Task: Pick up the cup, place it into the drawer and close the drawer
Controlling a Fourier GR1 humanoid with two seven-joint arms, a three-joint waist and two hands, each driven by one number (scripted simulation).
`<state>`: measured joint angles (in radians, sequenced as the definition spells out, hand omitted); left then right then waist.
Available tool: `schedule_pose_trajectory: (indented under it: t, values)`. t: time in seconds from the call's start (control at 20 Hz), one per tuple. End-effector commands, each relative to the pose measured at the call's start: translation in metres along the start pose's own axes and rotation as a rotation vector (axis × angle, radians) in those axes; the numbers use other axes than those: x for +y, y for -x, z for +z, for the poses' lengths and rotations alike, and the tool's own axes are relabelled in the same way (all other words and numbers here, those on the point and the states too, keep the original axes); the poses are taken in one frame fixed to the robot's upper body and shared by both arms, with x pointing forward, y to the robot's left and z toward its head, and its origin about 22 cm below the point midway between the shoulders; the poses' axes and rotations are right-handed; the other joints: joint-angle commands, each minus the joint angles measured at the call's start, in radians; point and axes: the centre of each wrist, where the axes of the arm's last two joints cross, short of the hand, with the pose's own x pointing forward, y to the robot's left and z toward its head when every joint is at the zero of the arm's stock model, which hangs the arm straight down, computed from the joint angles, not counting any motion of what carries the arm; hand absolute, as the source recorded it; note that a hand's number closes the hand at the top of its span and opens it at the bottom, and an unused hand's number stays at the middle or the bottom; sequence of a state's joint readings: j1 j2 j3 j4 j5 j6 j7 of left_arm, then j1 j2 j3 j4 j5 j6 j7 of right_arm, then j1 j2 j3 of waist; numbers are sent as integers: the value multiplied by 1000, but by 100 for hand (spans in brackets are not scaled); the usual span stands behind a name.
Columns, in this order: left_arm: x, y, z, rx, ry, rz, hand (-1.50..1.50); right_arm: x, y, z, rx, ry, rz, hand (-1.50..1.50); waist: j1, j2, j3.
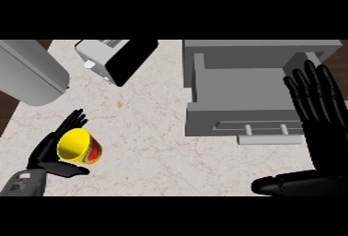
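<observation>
A yellow cup (80, 147) with a red and green band stands upright at the lower left of the counter, its mouth facing up. My left hand (49, 152) cups it from the left: fingers stretch up behind the rim and the thumb lies under it, touching. The grey drawer (238, 90) stands pulled open at the upper right, its inside bare, its front panel and handle (266, 129) facing me. My right hand (319, 124) is open with straight fingers, raised over the drawer's right edge, holding nothing.
A silver and black toaster (115, 57) sits at the top middle. A large grey cylinder (31, 71) lies at the upper left corner. The marble counter (149, 133) spreads between cup and drawer. Dark floor shows past the left edge.
</observation>
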<state>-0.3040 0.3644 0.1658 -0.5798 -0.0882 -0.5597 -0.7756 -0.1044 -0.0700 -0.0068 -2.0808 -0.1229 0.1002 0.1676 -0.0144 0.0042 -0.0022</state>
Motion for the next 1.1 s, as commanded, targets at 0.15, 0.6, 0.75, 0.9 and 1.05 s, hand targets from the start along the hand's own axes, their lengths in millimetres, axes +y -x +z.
schedule_pose_trajectory:
  t: [0.15, 0.6, 0.75, 0.9, 1.05]
  values:
    - [-1, 12, 12, -114, 103, 103, -150, 1, 14, 4, -9, 4, -13, -150, 2, 2, 0]
    - [-24, 30, 9, -93, 115, 176, -150, 0, 2, 1, 14, -18, -6, -150, -4, 0, -1]
    - [-7, 13, -11, -104, 86, 199, -150, -1, -8, 1, -4, -23, -8, -150, -18, 3, -2]
    - [-18, 22, -6, -90, 131, 246, -150, 7, 0, -5, -4, 6, -26, -150, 1, 1, -1]
    - [-20, 18, -17, -95, 167, 302, -150, -11, -4, 2, 15, -2, 0, -150, -7, 1, -1]
